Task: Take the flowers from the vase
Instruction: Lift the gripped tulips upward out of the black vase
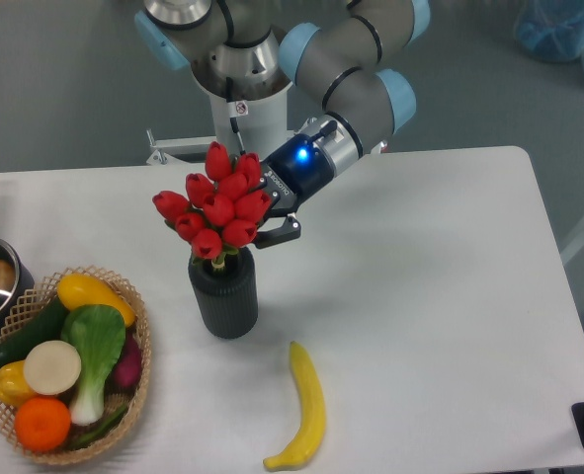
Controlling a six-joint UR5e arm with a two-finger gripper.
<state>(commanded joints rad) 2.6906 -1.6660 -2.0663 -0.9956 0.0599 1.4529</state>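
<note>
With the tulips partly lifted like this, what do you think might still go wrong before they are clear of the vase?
1. The stems of the flowers still reach into the vase, so a sideways pull could drag or tip it.
2. The gripper holds the bunch from its side behind the buds; the hold is mostly hidden, so the bunch may slip or tilt.
3. If the vase topples, it could hit the banana or the basket nearby.
</note>
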